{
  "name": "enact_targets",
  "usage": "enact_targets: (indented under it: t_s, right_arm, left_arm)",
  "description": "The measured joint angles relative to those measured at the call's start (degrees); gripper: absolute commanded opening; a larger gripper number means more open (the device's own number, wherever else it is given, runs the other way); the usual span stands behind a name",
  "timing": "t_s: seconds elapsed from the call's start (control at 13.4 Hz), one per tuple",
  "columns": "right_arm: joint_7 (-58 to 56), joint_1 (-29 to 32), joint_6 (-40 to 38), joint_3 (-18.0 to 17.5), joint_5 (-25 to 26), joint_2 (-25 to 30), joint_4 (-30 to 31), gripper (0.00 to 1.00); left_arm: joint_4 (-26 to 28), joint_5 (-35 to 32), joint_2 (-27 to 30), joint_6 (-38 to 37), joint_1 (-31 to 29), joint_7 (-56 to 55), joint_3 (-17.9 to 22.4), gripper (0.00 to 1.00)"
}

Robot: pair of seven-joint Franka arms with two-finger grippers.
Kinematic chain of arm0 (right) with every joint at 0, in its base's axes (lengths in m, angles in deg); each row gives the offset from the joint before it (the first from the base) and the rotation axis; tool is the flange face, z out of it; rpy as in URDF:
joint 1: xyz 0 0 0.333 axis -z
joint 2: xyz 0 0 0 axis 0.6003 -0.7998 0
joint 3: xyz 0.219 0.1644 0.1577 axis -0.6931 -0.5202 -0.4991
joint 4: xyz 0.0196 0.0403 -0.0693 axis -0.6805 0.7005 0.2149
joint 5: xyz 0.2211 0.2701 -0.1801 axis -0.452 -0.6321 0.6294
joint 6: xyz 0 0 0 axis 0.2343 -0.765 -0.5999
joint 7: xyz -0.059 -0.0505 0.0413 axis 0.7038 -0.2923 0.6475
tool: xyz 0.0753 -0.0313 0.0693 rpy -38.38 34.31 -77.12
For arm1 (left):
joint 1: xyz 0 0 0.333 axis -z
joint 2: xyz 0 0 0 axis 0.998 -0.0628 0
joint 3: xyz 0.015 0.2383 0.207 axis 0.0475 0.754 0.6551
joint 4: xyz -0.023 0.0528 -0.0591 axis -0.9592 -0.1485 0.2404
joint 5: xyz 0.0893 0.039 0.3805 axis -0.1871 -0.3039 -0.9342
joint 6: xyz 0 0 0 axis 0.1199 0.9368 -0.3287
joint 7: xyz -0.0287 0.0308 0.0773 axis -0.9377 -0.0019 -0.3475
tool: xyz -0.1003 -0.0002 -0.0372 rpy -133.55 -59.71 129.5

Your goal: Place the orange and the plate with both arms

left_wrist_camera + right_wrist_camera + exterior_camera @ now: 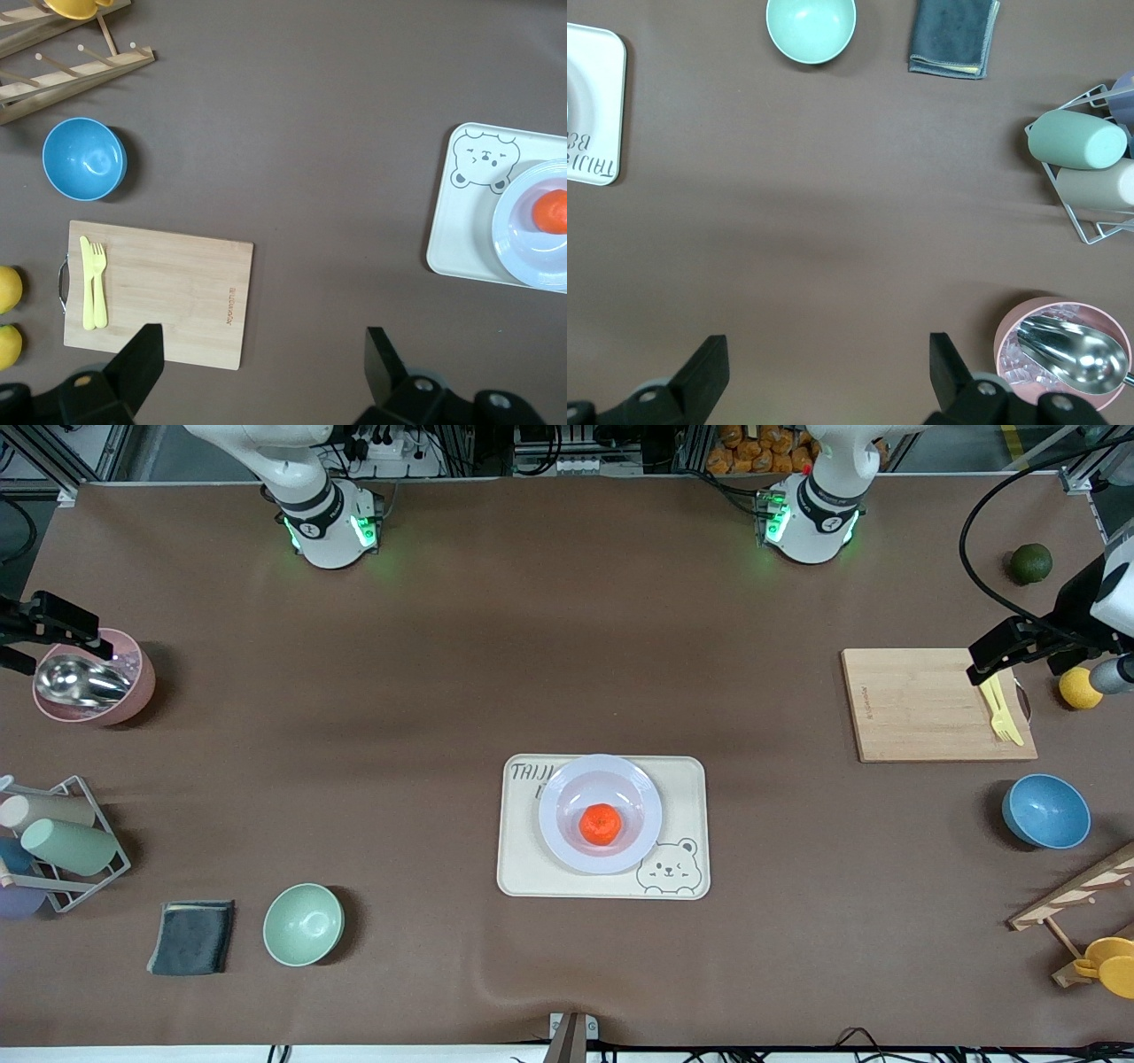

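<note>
The orange (600, 824) lies in the middle of the pale lavender plate (560, 828), which rests on the cream bear tray (682, 779) at the table's centre. The left wrist view catches the orange (552, 212) and the plate (518, 239) at its edge. My left gripper (1019, 646) (263, 363) hangs open and empty over the wooden board's edge at the left arm's end of the table. At the right arm's end, my right gripper (49, 627) (828, 372) is open and empty above the pink bowl. Both are well away from the tray.
A wooden board (921, 704) carries a yellow fork (1001, 713); a lemon (1079, 688), a dark green fruit (1030, 563), a blue bowl (1045, 811) and a wooden rack (1076, 895) are nearby. Pink bowl with scoop (93, 682), cup rack (62, 841), grey cloth (192, 937), mint-green bowl (303, 924).
</note>
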Motion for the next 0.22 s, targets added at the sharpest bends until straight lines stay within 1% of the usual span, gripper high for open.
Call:
enact_targets:
  t_s: [0.22]
  right_arm:
    - [0.06, 0.05, 0.21, 0.15, 0.08, 0.12, -0.01, 1.00]
  left_arm:
    - [-0.38, 0.00, 0.00, -0.11, -0.01, 0.10, 0.01, 1.00]
